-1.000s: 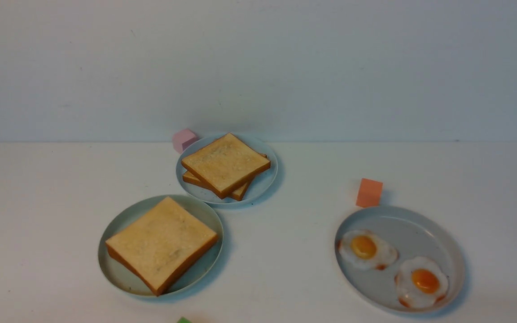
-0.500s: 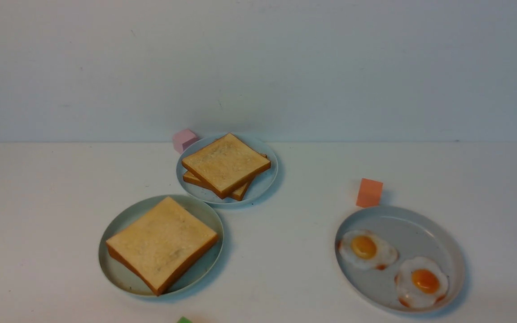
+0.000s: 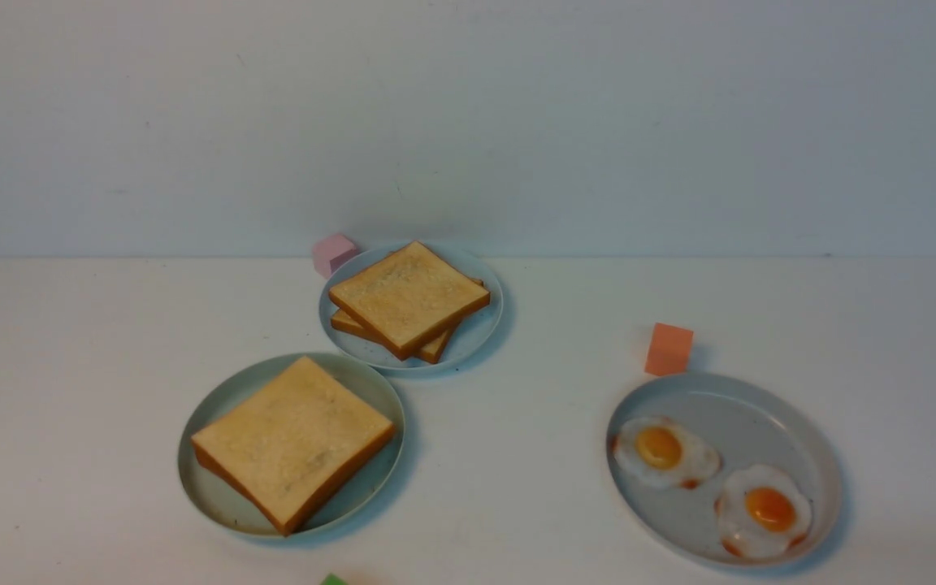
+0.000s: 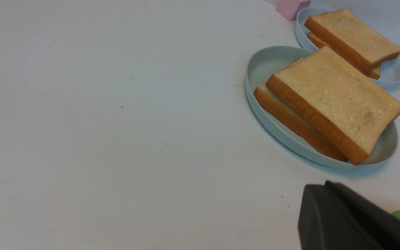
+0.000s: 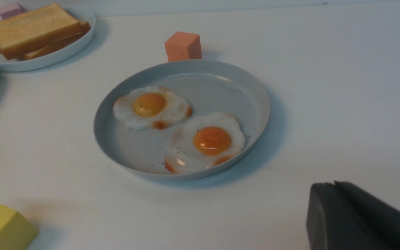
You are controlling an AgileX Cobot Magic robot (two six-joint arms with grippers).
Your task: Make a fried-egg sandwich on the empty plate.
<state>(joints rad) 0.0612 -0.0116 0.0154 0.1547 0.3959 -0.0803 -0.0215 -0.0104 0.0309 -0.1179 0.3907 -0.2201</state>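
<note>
the toast sandwich (image 3: 293, 443) lies on the green plate (image 3: 228, 386), in the left near part of the table (image 3: 517, 455); its upper slice sits shifted over the lower one, with a corner reaching the plate's near rim, so i judge that it was meant to cover the filling rather than to match the edges; no egg shows between the slices, so i cannot confirm it from here; two fried eggs (image 3: 667, 452) lie apart on the grey plate (image 3: 728, 398), toward the table's right side, and the spare toast (image 3: 409, 296) is piled crosswise on the small plate (image 3: 476, 341) by the back edge, probably as stock for other sandwiches; the left gripper (image 4: 321, 185) and the right gripper (image 5: 330, 184) both have their tips together, with nothing held; both are held off from the plates, a pose which suggests resting, and the work looks finished or nearly so.
</note>
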